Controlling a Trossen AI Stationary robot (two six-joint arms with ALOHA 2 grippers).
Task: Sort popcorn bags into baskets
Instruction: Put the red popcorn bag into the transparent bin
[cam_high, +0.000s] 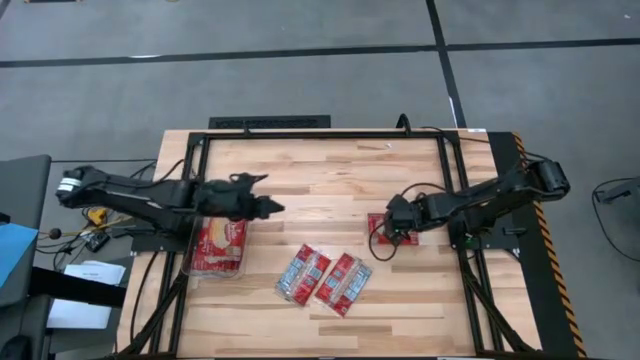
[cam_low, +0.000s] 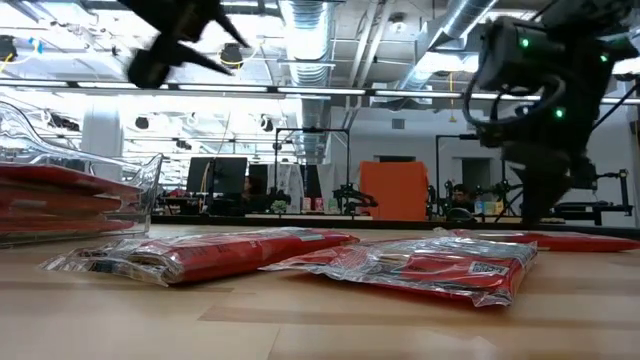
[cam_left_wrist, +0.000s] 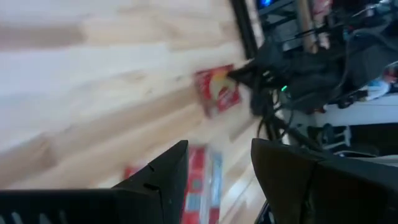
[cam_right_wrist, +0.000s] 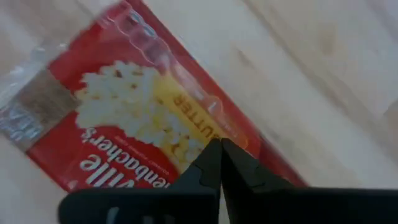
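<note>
The right gripper (cam_high: 385, 232) is low over the wooden table (cam_high: 330, 170), its two dark fingers (cam_right_wrist: 211, 167) pressed together at the tips with no gap between them. Directly beneath and just ahead of those tips lies a red popcorn bag (cam_right_wrist: 140, 112) with a cream-yellow popcorn picture, flat on the wood; whether the tips pinch its edge or only touch it cannot be told.

Further out from that gripper, toward the table's front edge, two more red packets (cam_high: 323, 279) lie side by side, a narrow gap between them, each tilted at an angle.

The left gripper (cam_high: 268, 208) hovers above the table with its fingers spread, a clear gap between them and nothing held. Just behind and below it, close to the arm's wrist, sits a clear plastic tub (cam_high: 215, 248) holding stacked red packets. From table height the tub's see-through wall (cam_low: 140, 195) shows at the far left, with red bags layered inside.
</note>
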